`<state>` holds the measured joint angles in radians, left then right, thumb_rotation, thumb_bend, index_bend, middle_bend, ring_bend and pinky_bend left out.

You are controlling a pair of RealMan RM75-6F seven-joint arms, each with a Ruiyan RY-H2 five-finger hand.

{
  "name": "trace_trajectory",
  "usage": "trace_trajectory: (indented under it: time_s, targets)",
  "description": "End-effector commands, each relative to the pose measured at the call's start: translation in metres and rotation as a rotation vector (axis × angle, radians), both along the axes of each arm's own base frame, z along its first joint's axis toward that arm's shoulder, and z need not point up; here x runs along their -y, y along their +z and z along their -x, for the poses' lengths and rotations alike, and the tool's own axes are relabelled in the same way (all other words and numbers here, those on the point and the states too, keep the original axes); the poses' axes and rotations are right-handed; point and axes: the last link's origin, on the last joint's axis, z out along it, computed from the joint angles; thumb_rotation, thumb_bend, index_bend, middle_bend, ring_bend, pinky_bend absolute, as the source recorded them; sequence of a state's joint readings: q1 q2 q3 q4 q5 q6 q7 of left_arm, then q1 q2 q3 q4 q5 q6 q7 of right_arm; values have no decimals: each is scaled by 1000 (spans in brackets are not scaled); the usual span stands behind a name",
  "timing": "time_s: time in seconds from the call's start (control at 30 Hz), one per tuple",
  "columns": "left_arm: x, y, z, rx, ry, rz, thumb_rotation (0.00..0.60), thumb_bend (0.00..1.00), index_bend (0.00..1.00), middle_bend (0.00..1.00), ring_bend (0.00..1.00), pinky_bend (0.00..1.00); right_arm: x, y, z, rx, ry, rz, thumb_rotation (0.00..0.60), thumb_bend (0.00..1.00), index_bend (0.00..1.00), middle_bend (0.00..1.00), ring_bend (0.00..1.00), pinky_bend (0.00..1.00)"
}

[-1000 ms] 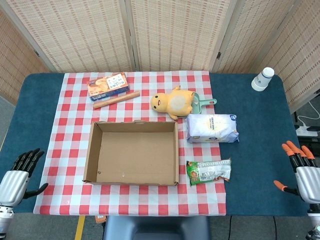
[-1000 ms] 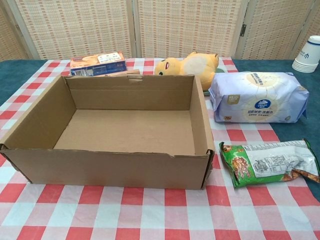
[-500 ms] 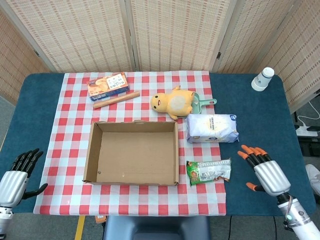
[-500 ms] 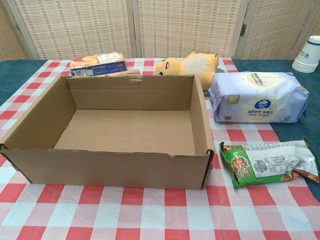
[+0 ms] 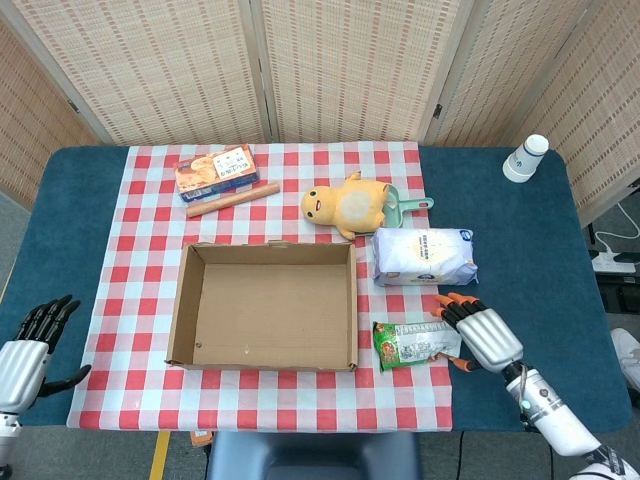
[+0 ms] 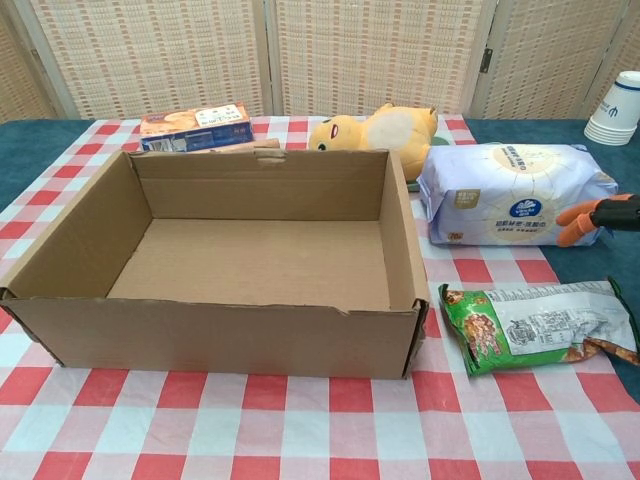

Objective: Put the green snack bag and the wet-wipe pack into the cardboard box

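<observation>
The green snack bag [image 5: 415, 343] [image 6: 535, 325] lies flat on the checked cloth, just right of the open, empty cardboard box [image 5: 181, 300] [image 6: 210, 318]. The white wet-wipe pack [image 5: 425, 257] [image 6: 515, 195] lies behind the bag. My right hand [image 5: 480, 335] is at the bag's right end, open, with its orange fingertips [image 5: 450, 300] spread toward the gap between bag and pack. In the chest view only the tips of that hand [image 6: 600, 215] show at the right edge, in front of the pack's right end. My left hand [image 5: 25, 345] hangs open at the table's front left corner.
A yellow plush toy [image 5: 345, 205] lies on a green scoop [image 5: 405, 207] behind the wipes. A biscuit box [image 5: 216, 170] and a wooden roller [image 5: 232, 199] sit behind the box. Stacked paper cups [image 5: 525, 158] stand far right on the blue tabletop [image 5: 520, 230].
My right hand has swung in from the table's right edge to the right end of the snack bag. The left hand has barely moved. The objects have not moved.
</observation>
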<state>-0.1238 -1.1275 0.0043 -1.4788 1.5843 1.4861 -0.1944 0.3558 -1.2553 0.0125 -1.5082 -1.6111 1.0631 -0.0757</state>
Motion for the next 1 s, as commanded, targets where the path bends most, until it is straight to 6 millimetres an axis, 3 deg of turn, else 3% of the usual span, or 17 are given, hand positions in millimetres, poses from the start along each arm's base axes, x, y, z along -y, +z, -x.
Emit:
trace_trajectory:
  time_s: [0.03,0.73,1.0]
  targets:
    - [0,1,0,3,-1,-1,600,201,0,0,0,75,2,-8,1,-11,-5,-17,600,26,245,110,48,196]
    - [0,2,1,16,4,5,600,202,0,0,0,74,13,-36,3,-10,-27,-62,600,26,263,144,92,242]
    - [-1,1,2,18,8,9,600,202,0,0,0,74,18,-44,1,-5,-18,-62,600,37,339,202,162,320]
